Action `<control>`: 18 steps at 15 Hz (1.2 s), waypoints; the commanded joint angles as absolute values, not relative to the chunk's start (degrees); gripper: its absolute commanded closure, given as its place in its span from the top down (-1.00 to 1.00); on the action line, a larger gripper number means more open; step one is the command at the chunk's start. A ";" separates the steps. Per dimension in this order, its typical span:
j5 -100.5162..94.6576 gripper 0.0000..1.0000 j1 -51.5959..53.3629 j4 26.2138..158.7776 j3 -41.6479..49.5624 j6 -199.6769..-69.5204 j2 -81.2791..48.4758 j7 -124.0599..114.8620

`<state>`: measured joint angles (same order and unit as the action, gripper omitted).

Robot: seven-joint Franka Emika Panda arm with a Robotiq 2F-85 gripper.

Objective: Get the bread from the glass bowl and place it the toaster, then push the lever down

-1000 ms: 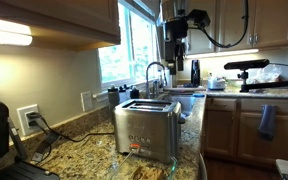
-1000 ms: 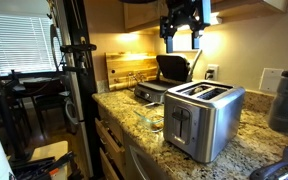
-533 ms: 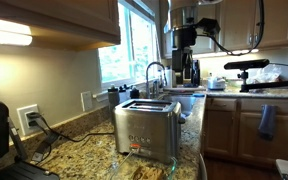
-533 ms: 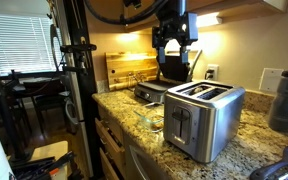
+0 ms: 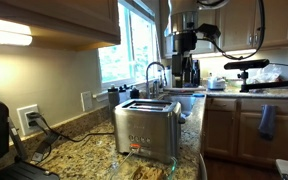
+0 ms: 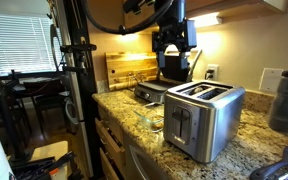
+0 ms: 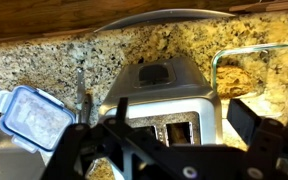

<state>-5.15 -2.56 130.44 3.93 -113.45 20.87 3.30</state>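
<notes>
A black two-finger robot gripper [image 6: 175, 62] hangs in the air over a speckled granite kitchen countertop [image 6: 114, 103], its jaws spread wide with nothing between them. In the wrist view, the boxy brushed stainless-steel two-slot toaster [image 7: 164, 95] stands directly below. The clear glass bowl [image 7: 252, 70] sits on the counter just beside the toaster, and the browned bread [image 7: 246, 78] lies inside it. A blue-rimmed clear plastic lid [image 7: 29, 115] rests on the toaster's opposite side.
</notes>
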 commanded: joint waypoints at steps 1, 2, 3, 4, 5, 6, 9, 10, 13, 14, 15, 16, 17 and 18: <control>-5.96 1.00 -3.10 131.08 3.55 -114.13 21.30 2.74; -6.27 1.00 -3.19 131.69 3.59 -114.85 21.53 2.74; -6.30 1.00 -3.31 132.59 3.74 -116.29 21.94 2.55; -6.28 1.00 -3.36 133.16 3.87 -117.45 22.20 2.65; -5.63 1.00 -3.34 133.90 4.22 -119.05 22.59 2.90; -5.50 1.00 -3.50 134.67 4.42 -120.45 22.96 2.77; -5.66 1.00 -4.33 136.83 4.92 -123.26 23.59 2.89; -5.51 1.00 -4.60 137.50 5.17 -123.74 23.78 3.08; -4.89 1.00 -5.20 139.43 6.01 -124.79 24.22 3.36; -4.71 0.78 -5.37 140.09 6.24 -125.12 24.27 3.34; -4.54 0.47 -5.46 140.71 6.47 -125.48 24.35 3.33; -3.92 0.37 -5.36 141.42 6.83 -126.02 24.48 3.58; -2.63 0.20 -5.08 142.20 7.40 -127.05 24.62 4.19; -1.32 0.08 -4.83 143.12 7.83 -128.52 24.85 4.84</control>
<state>-4.30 -4.78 138.29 6.74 -124.38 21.15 3.37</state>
